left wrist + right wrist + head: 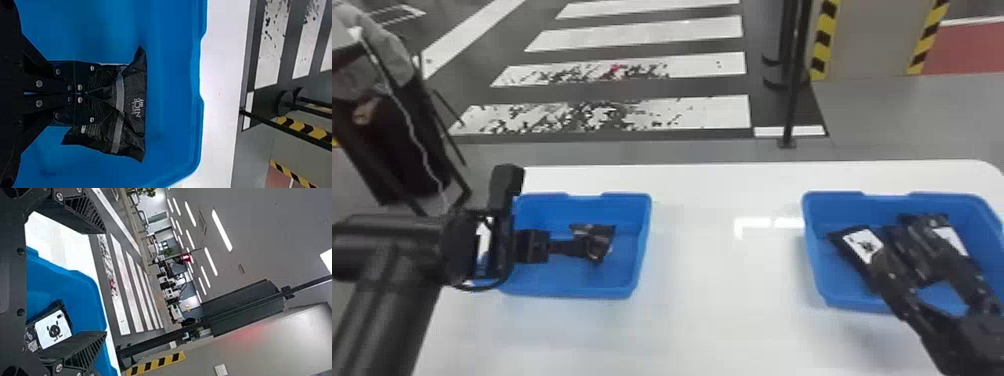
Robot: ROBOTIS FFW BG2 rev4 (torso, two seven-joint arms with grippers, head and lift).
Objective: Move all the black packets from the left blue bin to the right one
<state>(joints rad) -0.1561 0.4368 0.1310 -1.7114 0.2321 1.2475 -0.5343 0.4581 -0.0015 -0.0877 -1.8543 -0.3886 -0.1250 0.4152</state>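
The table [712,320] is white and shiny, with a bright patch of light near its middle. Past its far edge is a gray floor with fat white stripes [652,32], some with the paint worn off. A thin black pole [794,75] stands far off, just left of a pale panel [872,37] with yellow and black stripes on its sides. Far right, a bit of floor is red. The right wrist view also sees long lights [222,230] up on the ceiling.

The left blue bin [641,225] and the right blue bin [809,250] sit well apart, with a wide bit of white table between them. A strip of table runs behind both. In the left bin, some blue floor lies between the black packet [604,235] and the right wall.

The left arm [387,240] comes in from the left, and its gripper [586,248] points right, over the left wall. Its fingers are pinched on the black packet inside the left bin. The right arm slants in from the near right corner. Its gripper [907,262] is over the right bin, fingers spread wide. Black packets with white labels [866,245] lie in there.
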